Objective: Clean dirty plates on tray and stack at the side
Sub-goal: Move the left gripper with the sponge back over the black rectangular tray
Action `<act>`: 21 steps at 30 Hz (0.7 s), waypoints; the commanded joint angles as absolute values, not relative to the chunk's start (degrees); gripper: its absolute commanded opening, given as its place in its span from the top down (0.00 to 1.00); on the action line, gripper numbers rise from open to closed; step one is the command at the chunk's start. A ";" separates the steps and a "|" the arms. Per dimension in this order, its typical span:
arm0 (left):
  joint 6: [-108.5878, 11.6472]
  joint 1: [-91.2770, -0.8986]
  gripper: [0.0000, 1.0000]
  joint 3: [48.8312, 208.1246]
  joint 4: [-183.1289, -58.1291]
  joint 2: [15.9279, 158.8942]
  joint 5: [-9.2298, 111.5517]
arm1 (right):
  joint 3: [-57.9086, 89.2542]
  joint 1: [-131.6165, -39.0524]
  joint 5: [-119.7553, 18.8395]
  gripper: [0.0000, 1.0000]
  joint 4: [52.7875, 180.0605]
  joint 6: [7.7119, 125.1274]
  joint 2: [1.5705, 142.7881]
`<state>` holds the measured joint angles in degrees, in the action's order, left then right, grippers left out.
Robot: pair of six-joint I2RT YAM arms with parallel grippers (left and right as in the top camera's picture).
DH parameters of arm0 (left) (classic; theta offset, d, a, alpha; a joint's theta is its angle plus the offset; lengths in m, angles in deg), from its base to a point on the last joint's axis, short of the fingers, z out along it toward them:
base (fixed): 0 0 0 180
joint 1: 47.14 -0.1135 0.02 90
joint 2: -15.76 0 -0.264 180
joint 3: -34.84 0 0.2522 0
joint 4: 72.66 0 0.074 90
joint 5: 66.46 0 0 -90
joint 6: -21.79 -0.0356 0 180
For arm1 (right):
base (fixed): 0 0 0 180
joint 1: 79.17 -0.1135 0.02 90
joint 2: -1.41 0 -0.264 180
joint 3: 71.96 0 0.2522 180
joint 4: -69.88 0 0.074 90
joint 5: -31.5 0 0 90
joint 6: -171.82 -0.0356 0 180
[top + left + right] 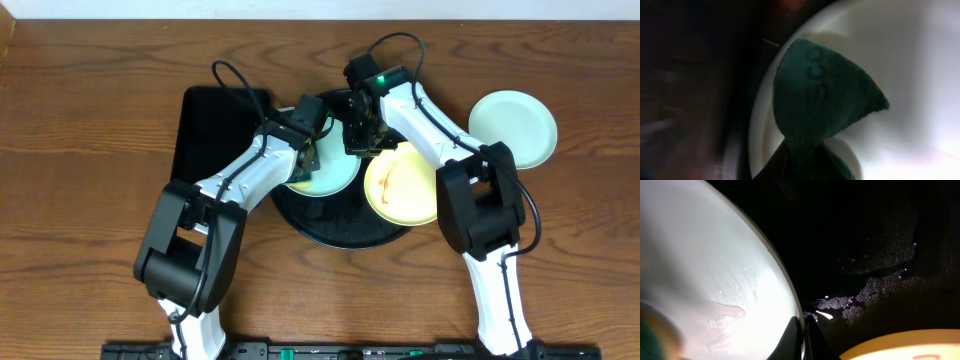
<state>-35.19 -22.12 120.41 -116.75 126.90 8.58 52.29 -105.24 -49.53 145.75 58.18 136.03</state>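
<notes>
So, everything here is placed off the round black tray [345,232], which sits mid-table.

- One mint plate [338,178] is parked on the tray's left-rear part. A yellow plate [405,190] is laid on the tray's right side, with its outer edge hanging out past the rim. A second mint plate [513,128] is set well off to the tray's right on the bare table [90,100].
- The left arm [245,175] is stretched up diagonally from the tray's near-left side, with the wrist tipped down over the mint plate. The left gripper [308,160] is closed on a green-and-yellow sponge [820,95]. In the left wrist view the sponge is pinched at its narrow end and fanned out against the plate's pale surface. The fingers themselves are lost in the dark there.
- The right arm [430,120] is run from the tray's near-right side up past the yellow plate, then folded back so the wrist is pointed down at the tray's rear. The right gripper [802,330] is narrowed onto the mint plate's rim, one finger on each side of the edge.
- A pale pink smear [725,315] is seen on that plate, and an orange mark is seen on the yellow one. Wet droplets [875,285] are scattered on the tray's black floor between the two plates.
- A rectangular tray [210,130] is lying just left of the round one.
</notes>
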 commanded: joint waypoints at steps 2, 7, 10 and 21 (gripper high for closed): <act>-35.17 -23.21 0.92 120.00 -118.15 127.05 -9.97 | 51.92 -104.73 -52.65 0.99 146.47 58.31 136.76; -35.13 -23.21 0.93 120.00 -117.86 121.23 -9.97 | 51.92 -104.73 -51.96 0.99 146.03 58.27 136.76; -35.13 -23.39 0.92 120.00 -118.15 116.03 -9.95 | 52.27 -104.78 -50.43 0.99 145.79 58.29 136.73; -32.79 -31.89 0.92 119.98 -125.51 96.97 1.41 | 55.53 -104.78 -50.56 0.99 145.68 62.59 128.82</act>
<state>-33.64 -28.77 120.08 -124.16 99.12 -3.74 52.75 -105.24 -49.27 145.88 59.60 135.23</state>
